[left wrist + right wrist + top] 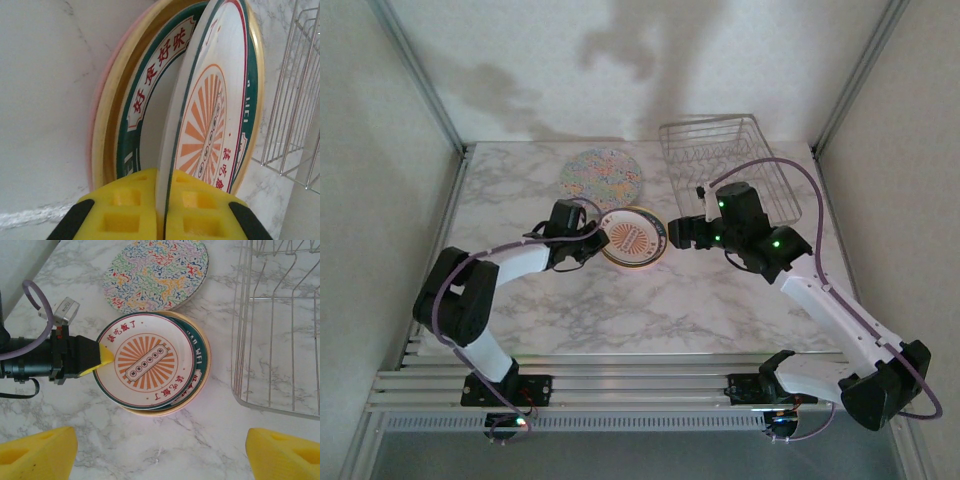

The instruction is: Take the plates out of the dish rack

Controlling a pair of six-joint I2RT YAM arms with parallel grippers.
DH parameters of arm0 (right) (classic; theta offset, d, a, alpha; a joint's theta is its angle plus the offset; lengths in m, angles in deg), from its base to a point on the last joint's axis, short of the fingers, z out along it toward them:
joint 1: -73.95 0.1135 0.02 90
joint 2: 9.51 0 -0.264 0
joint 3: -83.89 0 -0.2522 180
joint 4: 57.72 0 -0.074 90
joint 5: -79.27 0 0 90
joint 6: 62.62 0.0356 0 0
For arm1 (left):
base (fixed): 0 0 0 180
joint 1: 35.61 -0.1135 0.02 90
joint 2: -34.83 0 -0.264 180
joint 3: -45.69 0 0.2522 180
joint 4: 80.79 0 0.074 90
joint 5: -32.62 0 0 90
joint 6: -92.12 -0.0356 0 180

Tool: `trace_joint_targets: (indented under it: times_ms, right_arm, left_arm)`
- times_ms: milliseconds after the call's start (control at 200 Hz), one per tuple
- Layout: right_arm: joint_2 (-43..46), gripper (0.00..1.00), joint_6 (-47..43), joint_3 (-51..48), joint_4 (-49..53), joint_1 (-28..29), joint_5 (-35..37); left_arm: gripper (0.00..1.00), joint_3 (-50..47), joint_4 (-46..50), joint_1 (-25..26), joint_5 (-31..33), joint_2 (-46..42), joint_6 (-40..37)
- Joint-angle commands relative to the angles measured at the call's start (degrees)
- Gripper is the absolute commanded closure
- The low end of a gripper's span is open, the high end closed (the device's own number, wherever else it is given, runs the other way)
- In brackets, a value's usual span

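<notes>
Left pincer clamped on the left rim of the sunburst plate, one pad on each face. The plate lies on top of the stack, and its gripped edge looks slightly lifted off the green-rimmed plate below. Yellow plate and pink plate sit under those. Stack is mid-desk, immediately right of the left pincer, so my read is let go, then back out left. Right pincer has jaws wide apart, holding nothing, just right of the stack. Floral plate lies flat beyond it, dish rack far right. Writing: red Chinese characters on both rims, 好 twice on the lower one, rest not surely legible.
</notes>
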Motion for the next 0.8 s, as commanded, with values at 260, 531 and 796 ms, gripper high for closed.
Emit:
trace_joint_targets:
  times_ms: [260, 531, 796]
  right_arm:
    - [-0.9, 0.12, 1.0, 1.4, -0.9, 0.4, 0.8]
    - [-1.7, 0.12, 1.3, 1.9, -0.4, 0.5, 1.2]
    - [-2.5, 0.11, 1.7, 2.7, 0.8, 0.4, 2.5]
  left_arm:
    - [0.84, 2.5, 2.2, 1.3, 2.7, 1.7, -2.1]
    - [0.71, 5.0, 7.3, 1.8, 4.7, 1.7, -2.9]
    - [0.54, 9.9, 16.0, 2.7, 6.8, 3.7, -3.7]
